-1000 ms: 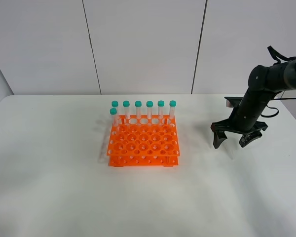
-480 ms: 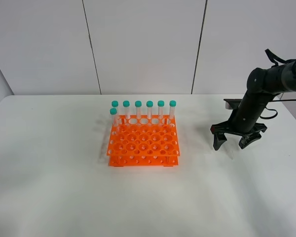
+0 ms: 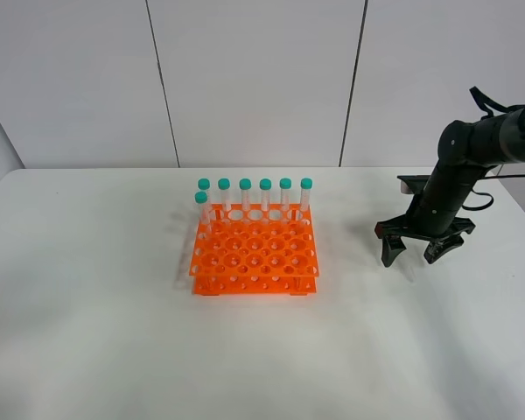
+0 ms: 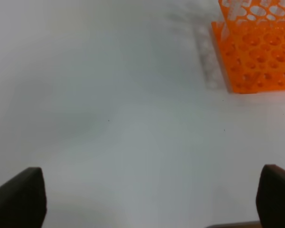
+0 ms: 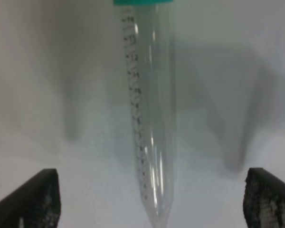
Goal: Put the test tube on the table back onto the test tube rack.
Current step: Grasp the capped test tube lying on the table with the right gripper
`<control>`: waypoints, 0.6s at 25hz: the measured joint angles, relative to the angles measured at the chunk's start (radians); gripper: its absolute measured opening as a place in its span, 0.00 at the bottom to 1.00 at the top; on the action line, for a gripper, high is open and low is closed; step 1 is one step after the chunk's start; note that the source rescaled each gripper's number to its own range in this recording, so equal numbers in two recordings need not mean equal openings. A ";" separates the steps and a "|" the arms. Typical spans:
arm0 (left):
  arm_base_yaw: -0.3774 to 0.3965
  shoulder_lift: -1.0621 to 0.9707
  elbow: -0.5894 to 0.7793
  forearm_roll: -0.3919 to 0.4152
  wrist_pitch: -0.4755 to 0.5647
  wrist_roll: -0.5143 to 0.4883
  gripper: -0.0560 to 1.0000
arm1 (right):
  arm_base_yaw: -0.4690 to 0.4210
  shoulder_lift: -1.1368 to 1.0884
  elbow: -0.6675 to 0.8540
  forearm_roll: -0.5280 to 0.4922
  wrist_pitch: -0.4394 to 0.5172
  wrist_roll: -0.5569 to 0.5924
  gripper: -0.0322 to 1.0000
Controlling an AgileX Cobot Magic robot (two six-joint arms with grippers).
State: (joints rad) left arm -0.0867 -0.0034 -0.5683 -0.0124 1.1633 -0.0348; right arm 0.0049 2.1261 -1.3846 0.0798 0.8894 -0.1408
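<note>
A pale panelled wall (image 3: 254, 79) backs a broad white bench (image 3: 114, 350) that fills the lower frame. At centre stands the orange test tube rack (image 3: 254, 258), with seven teal-capped tubes (image 3: 265, 197) upright along its far edge: six in the back row and one in the next row at the left end. The test tube (image 5: 147, 118) still to be racked lies flat on the bench at mid-right of the overhead frame. There the right arm (image 3: 451, 188) hides it; the right wrist view shows it plainly.

The tube is round, smooth and tapered, so it will likely roll or skid off if one jaw meets it first. A pinch near the narrow tip could squirt it out.

The right arm reaches steeply down, its jaws released and spread just above the bench. The fingertips (image 5: 31, 197) straddle the tube without touching it. The left jaws are also released. Their fingertips (image 4: 19, 197) stand wide apart over bare bench, well clear of the rack.
</note>
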 joint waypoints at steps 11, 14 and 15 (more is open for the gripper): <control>0.000 0.000 0.000 0.000 0.000 0.000 1.00 | 0.000 0.025 0.000 0.000 -0.001 0.000 0.80; 0.000 0.000 0.000 0.000 0.000 0.000 1.00 | 0.000 0.025 0.000 0.000 -0.001 0.000 0.73; 0.000 0.000 0.000 0.000 0.000 0.000 1.00 | 0.000 0.025 0.000 0.000 -0.001 0.000 0.67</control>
State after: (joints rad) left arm -0.0867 -0.0034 -0.5683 -0.0124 1.1633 -0.0348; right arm 0.0049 2.1515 -1.3846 0.0798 0.8884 -0.1408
